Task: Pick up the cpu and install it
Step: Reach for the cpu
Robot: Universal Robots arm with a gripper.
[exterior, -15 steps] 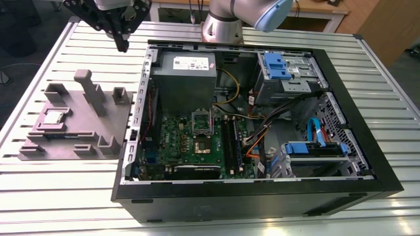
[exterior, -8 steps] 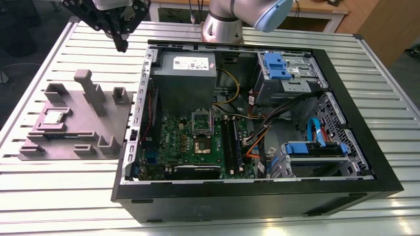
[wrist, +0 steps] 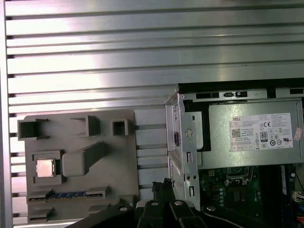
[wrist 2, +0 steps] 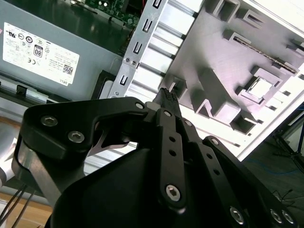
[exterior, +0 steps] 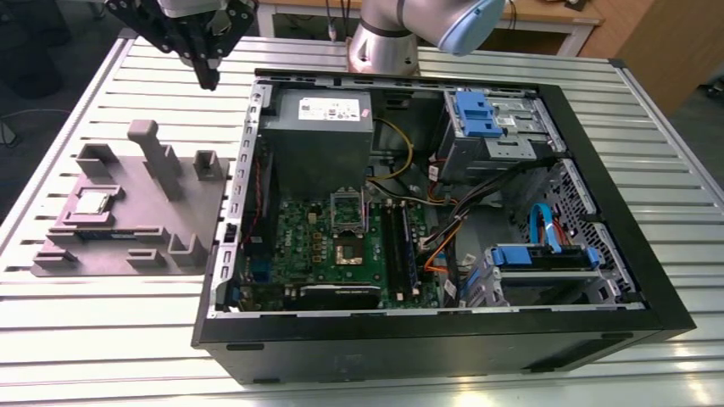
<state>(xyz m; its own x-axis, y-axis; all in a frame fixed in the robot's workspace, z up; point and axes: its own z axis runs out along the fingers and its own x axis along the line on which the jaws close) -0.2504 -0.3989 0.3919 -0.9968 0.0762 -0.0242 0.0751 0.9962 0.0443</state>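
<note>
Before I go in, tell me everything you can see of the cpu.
The cpu is a small flat square chip with a shiny silver metal top and pale rim. It lies flat in a square recess of the grey fixture plate, outside the computer case. Nothing grips it; the tool hangs apart from it.

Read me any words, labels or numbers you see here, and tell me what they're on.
White label on the grey box: fine print and symbols, too small to read reliably.
Motherboard: markings blurred, unreadable.
Grey fixture and cpu: no text seen.
</note>
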